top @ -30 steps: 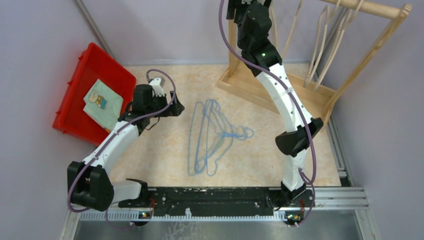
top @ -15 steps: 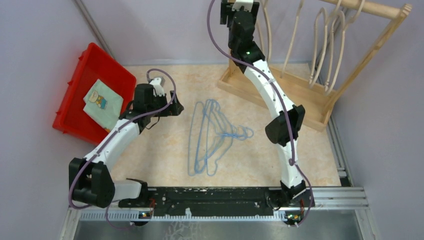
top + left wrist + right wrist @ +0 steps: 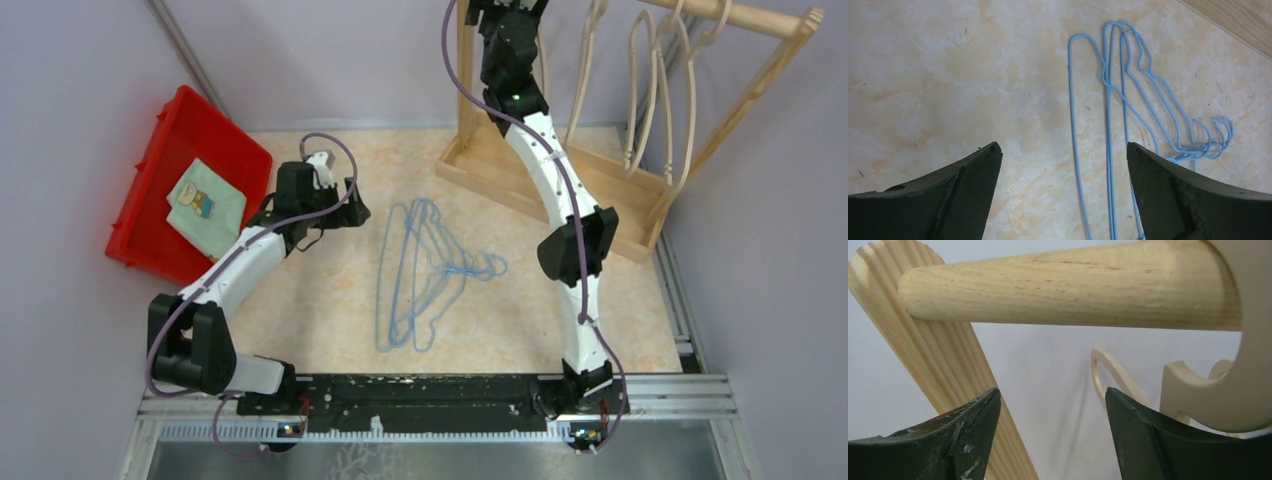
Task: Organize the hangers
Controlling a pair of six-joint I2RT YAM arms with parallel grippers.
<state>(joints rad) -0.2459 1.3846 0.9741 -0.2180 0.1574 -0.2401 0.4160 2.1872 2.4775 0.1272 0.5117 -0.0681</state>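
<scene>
The blue wire hangers (image 3: 440, 262) are stacked flat at the middle of the surface (image 3: 320, 300). Their long axes run from 12 to 6 o'clock in the top view, and their hooks are bunched together, pointing to 3 o'clock. The beige wooden hangers (image 3: 650, 90) are hung on the rack (image 3: 560, 190) at 1 o'clock.

The left hand (image 3: 1062, 147) is held wide open and empty above the surface, just to 9 o'clock of the blue stack. The right hand (image 3: 1050, 395) is open too, with nothing gripped. It is raised beside the rod (image 3: 1063, 290), where a wooden hook (image 3: 1243, 390) is seated.

The step in hand is judged to be arranging the wooden hangers along the rod. If a blue hanger is to be lifted later, only the outermost wire should be pinched, on its straight bar and away from the interlaced hooks. It should then be drawn toward 9 o'clock before being raised, so that its neighbours are not dragged along.
</scene>
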